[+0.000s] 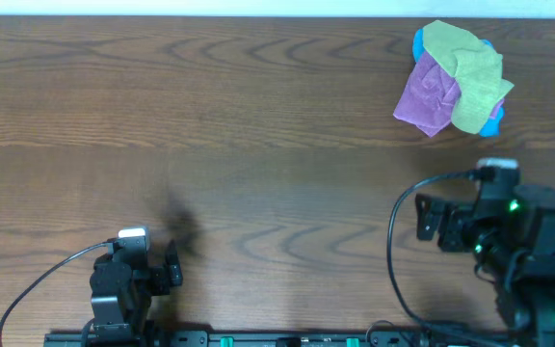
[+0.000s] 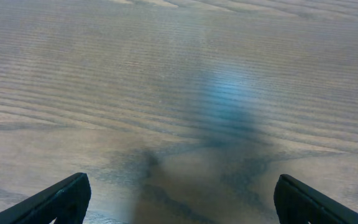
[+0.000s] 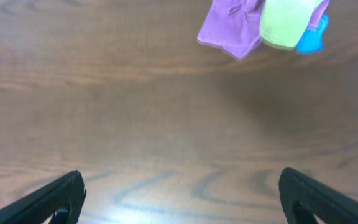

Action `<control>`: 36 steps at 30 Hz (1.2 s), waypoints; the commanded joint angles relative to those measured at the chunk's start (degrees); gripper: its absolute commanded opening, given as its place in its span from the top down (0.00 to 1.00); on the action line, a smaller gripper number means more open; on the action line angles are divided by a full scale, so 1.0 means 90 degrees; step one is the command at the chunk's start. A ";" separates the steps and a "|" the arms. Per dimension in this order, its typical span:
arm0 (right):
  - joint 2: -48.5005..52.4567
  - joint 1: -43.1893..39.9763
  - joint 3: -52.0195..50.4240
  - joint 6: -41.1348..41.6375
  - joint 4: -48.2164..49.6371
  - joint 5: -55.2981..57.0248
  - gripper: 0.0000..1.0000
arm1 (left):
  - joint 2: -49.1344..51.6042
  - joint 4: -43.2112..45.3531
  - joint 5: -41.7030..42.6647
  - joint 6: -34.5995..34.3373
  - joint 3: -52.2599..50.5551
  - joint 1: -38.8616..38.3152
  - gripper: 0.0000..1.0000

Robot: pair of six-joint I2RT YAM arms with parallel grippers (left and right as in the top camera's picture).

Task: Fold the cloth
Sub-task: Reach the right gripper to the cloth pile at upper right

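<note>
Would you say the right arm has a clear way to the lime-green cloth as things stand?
Probably yes. Only bare table lies between the open right gripper and the lime-green cloth, which sits uncovered on top of the purple cloth and blue cloth.

I count one tabletop (image 1: 210,116), three cloths (lime-green cloth (image 1: 470,72), purple cloth (image 1: 427,96), blue cloth (image 1: 490,122)) and two end effectors (left end effector (image 2: 180,196), right end effector (image 3: 180,196)).
</note>
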 commanded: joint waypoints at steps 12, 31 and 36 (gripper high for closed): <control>0.1234 -0.0017 0.1613 0.0755 0.0070 0.0862 0.01 | -0.0036 -0.0061 -0.0117 0.0063 -0.0138 -0.0032 0.05; 0.4588 -0.0367 0.1795 0.1185 0.3084 0.1389 0.01 | -0.0036 -0.0061 -0.0114 0.0063 -0.0138 -0.0032 0.04; 0.5139 -0.0396 0.1804 0.0969 0.4112 0.1362 0.01 | -0.0036 -0.0061 -0.0114 0.0063 -0.0138 -0.0032 0.05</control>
